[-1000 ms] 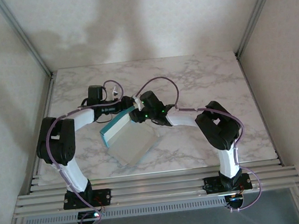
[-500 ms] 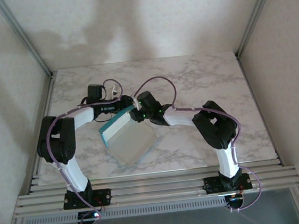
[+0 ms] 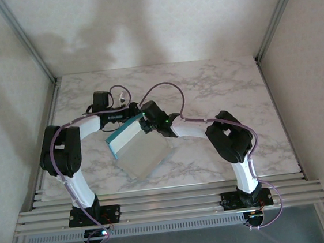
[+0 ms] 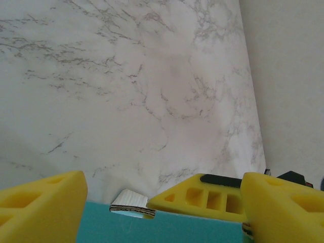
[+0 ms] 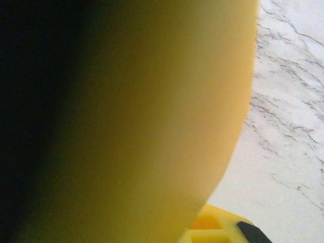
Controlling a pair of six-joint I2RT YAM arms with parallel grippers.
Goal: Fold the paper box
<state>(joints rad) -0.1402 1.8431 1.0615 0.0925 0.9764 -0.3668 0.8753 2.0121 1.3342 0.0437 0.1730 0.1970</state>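
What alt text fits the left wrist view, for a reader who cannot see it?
The left gripper holds its two yellow fingers wide apart, with the turquoise face of the paper box between them. A white card edge and another yellow finger sit there too; marble table lies beyond.

Robot lab cell, test-bench type, not a home. My arm bases [image 3: 91, 213] are bolted to slotted aluminium rails [image 3: 171, 204] at the near edge of a marble-pattern table [image 3: 228, 85]. Aluminium profile posts [image 3: 25, 44] rise at the far corners. Plain white panels [image 3: 157, 23] close off the back and both sides. Purple cables [image 3: 159, 85] run exposed along my arms. My left wrist view shows the same marble top meeting a white panel.
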